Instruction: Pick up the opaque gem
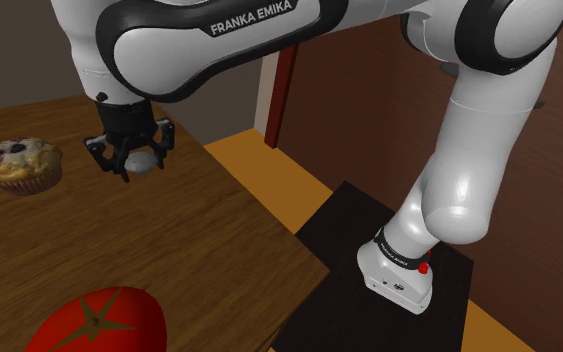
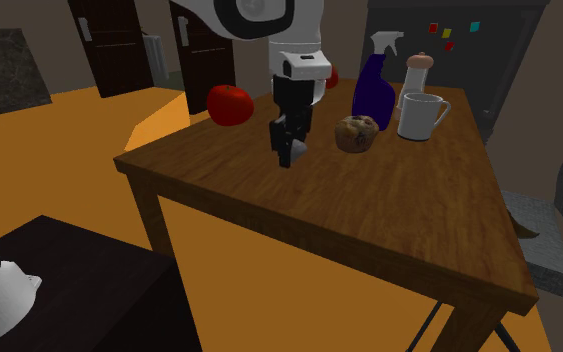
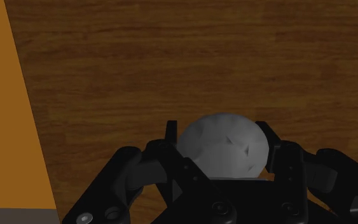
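Gem (image 3: 225, 145), grey, opaque, faceted: sitting between the two black fingers of the gripper (image 1: 131, 158), which are clasping it on either side. Gripper is pointing down over the wooden table (image 1: 224, 235), near the edge facing the stand. Whether the gem is resting on the wood or hanging just clear of it is not showing plainly.

Step in hand, by judgement: securing the grasp and raising. The stone is looking rounded and hard-faced, so the fingers should be pressing across its widest part. The squeeze should be staying steady and the lift going straight up and slowly, with no tilting of the wrist, since a facet could be slipping out sideways.

Muffin (image 1: 19, 165), dotted with dark berries: standing on the table near the gripper, apart from it.

Tomato (image 1: 94, 320), red: lying farther along the same table, well apart.

White mug (image 2: 421, 115), blue spray bottle (image 2: 374, 95), pale shaker (image 2: 421, 68): standing grouped at the table's far side in the second exterior view, beyond the muffin, posing no obstruction to a vertical lift.
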